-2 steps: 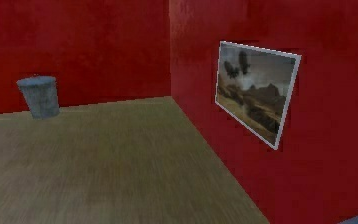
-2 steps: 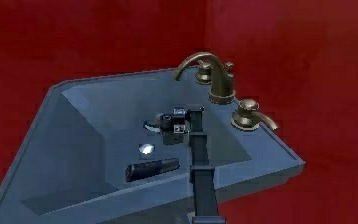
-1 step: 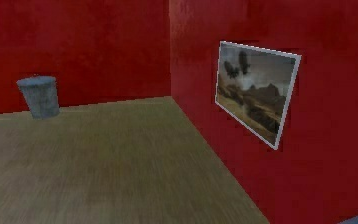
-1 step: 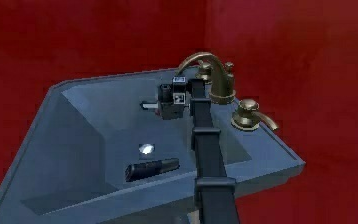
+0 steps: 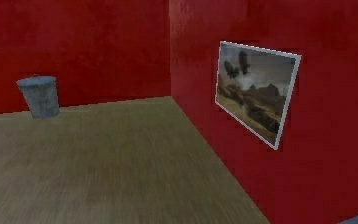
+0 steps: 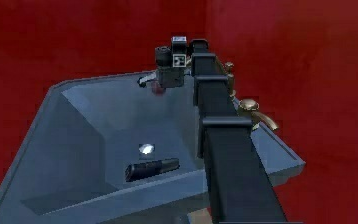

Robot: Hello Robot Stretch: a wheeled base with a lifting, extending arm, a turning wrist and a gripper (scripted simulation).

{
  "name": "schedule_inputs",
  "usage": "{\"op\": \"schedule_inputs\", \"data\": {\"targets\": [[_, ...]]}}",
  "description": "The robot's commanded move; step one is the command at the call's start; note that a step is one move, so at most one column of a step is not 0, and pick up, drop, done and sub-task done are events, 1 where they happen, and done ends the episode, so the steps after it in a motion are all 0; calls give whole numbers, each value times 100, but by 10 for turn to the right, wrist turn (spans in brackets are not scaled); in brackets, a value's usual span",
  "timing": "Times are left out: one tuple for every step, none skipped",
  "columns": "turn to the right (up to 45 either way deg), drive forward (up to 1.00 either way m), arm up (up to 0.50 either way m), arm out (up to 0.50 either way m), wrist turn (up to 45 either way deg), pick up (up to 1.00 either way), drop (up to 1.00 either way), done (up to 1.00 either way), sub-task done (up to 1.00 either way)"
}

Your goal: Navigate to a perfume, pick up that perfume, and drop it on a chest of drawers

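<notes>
The hand reaches over the sink; just below it is a small reddish blob, perhaps the perfume. Whether it grasps anything cannot be told. Approach seems done; lifting and the chest of drawers remain.

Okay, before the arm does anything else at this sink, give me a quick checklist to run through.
1. Pincer in sight at the sink's far side: ok.
2. Perfume identified: cannot tell; a reddish blob shows by the pincer.
3. Pincer holding anything: cannot tell.
4. Dark tube lying in the sink, left of the arm and apart from it: ok.
5. Room to drive ahead: ok; bare floor up to the bin, though the wall with the picture is near at the forward view's right.
</notes>
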Motion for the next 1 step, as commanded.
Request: {"op": "schedule_inputs", "data": {"targets": [[0,0,0,0,-450,0,0,0,0]]}}
